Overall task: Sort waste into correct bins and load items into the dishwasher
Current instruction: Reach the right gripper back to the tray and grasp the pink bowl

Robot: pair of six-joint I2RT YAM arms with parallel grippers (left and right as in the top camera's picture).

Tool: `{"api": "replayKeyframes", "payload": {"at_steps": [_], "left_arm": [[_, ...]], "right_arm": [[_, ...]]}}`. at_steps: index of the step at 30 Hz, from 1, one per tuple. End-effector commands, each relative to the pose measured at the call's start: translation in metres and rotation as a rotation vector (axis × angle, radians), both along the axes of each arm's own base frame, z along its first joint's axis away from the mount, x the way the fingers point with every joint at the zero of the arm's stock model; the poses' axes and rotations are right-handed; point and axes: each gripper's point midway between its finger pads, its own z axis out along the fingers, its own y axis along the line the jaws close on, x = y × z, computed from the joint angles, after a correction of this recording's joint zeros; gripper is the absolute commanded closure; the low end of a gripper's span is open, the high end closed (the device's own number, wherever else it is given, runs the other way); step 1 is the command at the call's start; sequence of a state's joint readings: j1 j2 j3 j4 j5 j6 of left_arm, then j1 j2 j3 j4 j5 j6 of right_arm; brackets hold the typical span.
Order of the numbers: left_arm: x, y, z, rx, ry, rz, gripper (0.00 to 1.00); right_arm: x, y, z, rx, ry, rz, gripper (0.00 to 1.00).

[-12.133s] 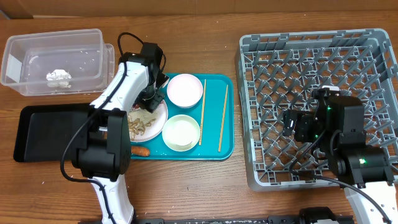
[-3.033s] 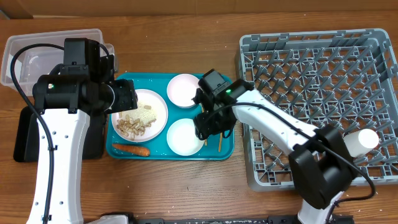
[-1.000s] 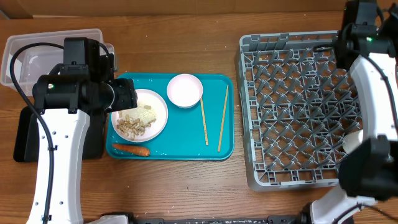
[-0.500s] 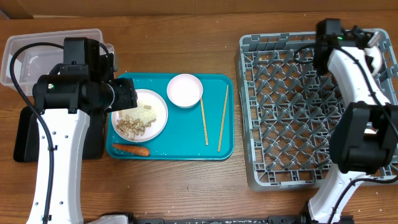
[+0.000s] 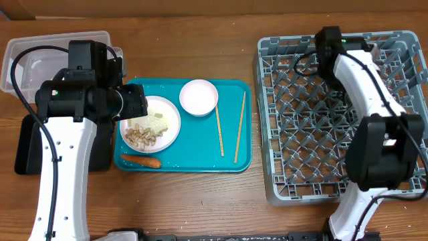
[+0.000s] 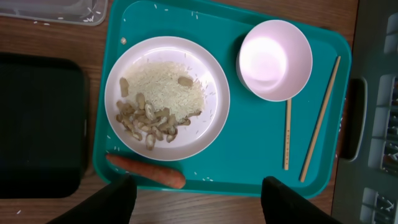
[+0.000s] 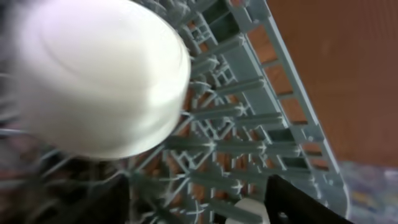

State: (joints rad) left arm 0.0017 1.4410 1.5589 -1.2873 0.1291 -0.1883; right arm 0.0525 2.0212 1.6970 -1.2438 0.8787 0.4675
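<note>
The white plate (image 5: 150,124) (image 6: 166,96) holds rice and peanut scraps on the teal tray. The orange carrot (image 5: 142,161) (image 6: 146,172), a pale-pink bowl (image 5: 198,97) (image 6: 275,59) and two chopsticks (image 5: 219,130) (image 6: 320,118) lie there too. My left gripper (image 6: 199,208) hangs open and empty above the tray's left edge. My right gripper (image 5: 328,41) (image 7: 199,205) is open and empty over the far part of the grey rack (image 5: 314,154). A white bowl (image 7: 93,81) and a small white cup (image 7: 245,213) rest in the rack. The tissue and wrapper are out of view.
The clear tub (image 5: 47,50) stands at the far left, with the black tray (image 5: 27,144) (image 6: 37,124) in front of it. My left arm (image 5: 80,94) covers part of both. The teal tray (image 5: 194,164) sits between them and the rack.
The second white bowl has left the teal tray and now sits in the rack. My right arm has swung left along the rack's far edge. The left arm has moved up.
</note>
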Motion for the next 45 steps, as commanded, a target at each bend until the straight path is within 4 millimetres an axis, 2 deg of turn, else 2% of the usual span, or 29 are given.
{"api": "replayKeyframes", "payload": {"at_steps": [1, 2, 5, 6, 9, 12, 17, 24, 27, 34, 35, 38, 41, 45], "left_arm": [[0.002, 0.002, 0.005, 0.006, -0.016, 0.005, 0.33], [0.002, 0.002, 0.005, 0.006, -0.016, 0.005, 0.33], [0.002, 0.002, 0.005, 0.006, -0.016, 0.005, 0.32], [0.002, 0.002, 0.005, 0.006, -0.016, 0.005, 0.31], [0.002, 0.002, 0.005, 0.006, -0.016, 0.004, 0.30], [0.002, 0.002, 0.005, 0.006, -0.016, 0.005, 0.29], [0.002, 0.002, 0.005, 0.006, -0.016, 0.005, 0.28], [0.002, 0.002, 0.005, 0.006, -0.015, 0.004, 0.28], [0.002, 0.002, 0.005, 0.006, -0.015, 0.005, 0.28], [0.002, 0.002, 0.005, 0.006, -0.015, 0.005, 0.28], [0.001, 0.002, 0.005, 0.006, -0.013, 0.004, 0.28], [0.001, 0.002, 0.004, 0.006, -0.011, 0.004, 0.28], [0.001, 0.002, 0.004, 0.006, -0.012, 0.004, 0.29], [0.001, 0.002, 0.004, 0.006, -0.011, 0.005, 0.29]], "right_arm": [[0.021, 0.056, 0.063, 0.178, -0.193, 0.173, 0.24], [0.028, 0.079, 0.066, 0.260, -0.196, 0.261, 0.24], [0.040, 0.166, 0.065, 0.561, -0.180, 0.555, 0.24], [0.040, 0.198, 0.064, 0.672, -0.181, 0.633, 0.24], [0.033, 0.270, 0.059, 0.918, -0.165, 0.789, 0.25], [0.025, 0.314, 0.051, 1.012, -0.135, 0.876, 0.26], [0.015, 0.362, 0.018, 1.028, -0.050, 0.938, 0.27], [0.016, 0.385, -0.049, 1.009, 0.031, 0.813, 0.28], [0.017, 0.389, -0.072, 1.016, 0.052, 0.771, 0.32], [0.019, 0.391, -0.102, 1.016, 0.081, 0.735, 0.49], [0.018, 0.391, -0.106, 1.018, 0.087, 0.727, 0.55], [0.019, 0.392, -0.106, 1.020, 0.084, 0.729, 0.79], [0.025, 0.395, -0.095, 1.025, 0.055, 0.745, 0.96], [0.037, 0.396, -0.063, 1.025, -0.009, 0.780, 0.96]]}}
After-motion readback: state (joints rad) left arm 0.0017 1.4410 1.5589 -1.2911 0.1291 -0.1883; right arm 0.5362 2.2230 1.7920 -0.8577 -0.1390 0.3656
